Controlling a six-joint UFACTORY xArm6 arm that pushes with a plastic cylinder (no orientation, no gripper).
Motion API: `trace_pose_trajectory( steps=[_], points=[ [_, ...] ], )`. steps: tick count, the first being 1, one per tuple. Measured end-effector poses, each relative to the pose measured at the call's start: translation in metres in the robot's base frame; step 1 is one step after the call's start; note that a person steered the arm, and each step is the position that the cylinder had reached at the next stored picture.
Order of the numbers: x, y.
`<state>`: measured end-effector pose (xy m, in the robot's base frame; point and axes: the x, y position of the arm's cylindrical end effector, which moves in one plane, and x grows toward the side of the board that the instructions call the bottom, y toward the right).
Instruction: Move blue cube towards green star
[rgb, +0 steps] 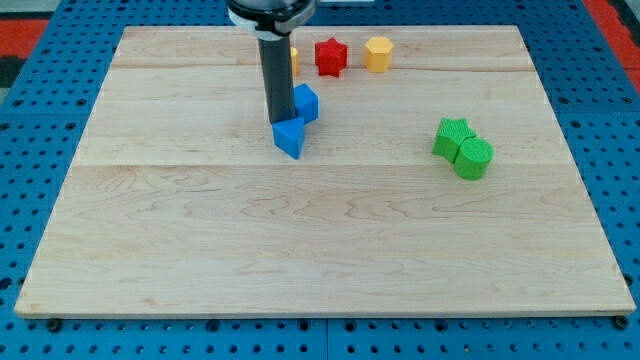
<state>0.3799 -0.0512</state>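
My tip (277, 122) touches the triangle's (290, 138) upper left; cube (306, 103) just right of rod; star (453, 135) and cylinder (473, 158) well right.

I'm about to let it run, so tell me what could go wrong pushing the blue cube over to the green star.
1. My tip sits between the blue cube and a blue triangular block, so a push could drag the wrong blue one.
2. The green cylinder touches the green star; arriving hard may knock both away.
3. The rod hides part of the cube, so contact is uncertain.
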Motion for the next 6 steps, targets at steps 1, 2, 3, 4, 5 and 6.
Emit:
trace_pose_trajectory(
  steps=[1, 2, 3, 4, 5, 6],
  points=[
    [-0.019, -0.016],
    [-0.041, 0.005],
    [-0.026, 0.062],
    [-0.018, 0.095],
    [0.002, 0.114],
    [0.006, 0.127]
  ],
)
